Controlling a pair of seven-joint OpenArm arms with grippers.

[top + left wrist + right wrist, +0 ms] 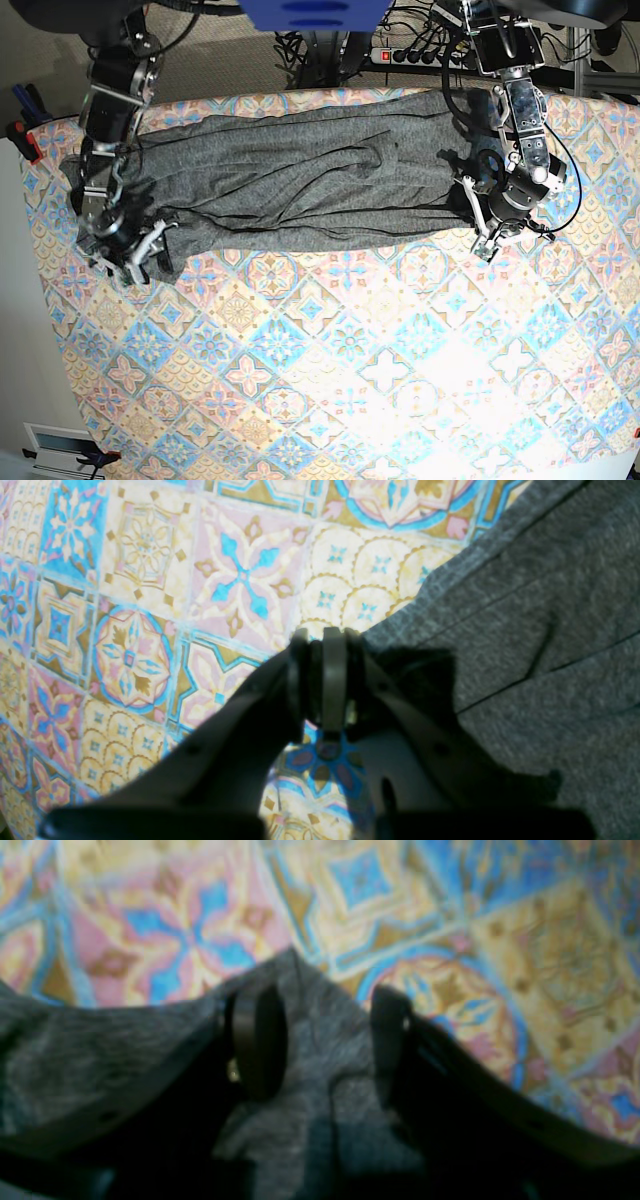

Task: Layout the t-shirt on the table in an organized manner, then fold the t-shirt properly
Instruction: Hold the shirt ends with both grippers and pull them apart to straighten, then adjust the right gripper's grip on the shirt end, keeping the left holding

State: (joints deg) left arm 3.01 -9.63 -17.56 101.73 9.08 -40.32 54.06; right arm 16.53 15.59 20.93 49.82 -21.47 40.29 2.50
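The dark grey t-shirt [300,170] lies stretched sideways, wrinkled, along the far half of the tile-print table [350,380]. At its left end in the base view, my right gripper [140,258] stands open. The right wrist view shows the right gripper [325,1040] straddling a pointed corner of the t-shirt [310,1075]. At the shirt's other end, my left gripper [487,240] is up by the near edge. In the left wrist view the left gripper [322,645] is shut over the table [150,580], beside the t-shirt [550,605]. No cloth shows between its fingers.
A power strip with cables [420,55] lies behind the table's far edge. A blue object [310,12] hangs at the top centre. Clamps [22,135] sit at the table's left edge, where a white floor strip begins.
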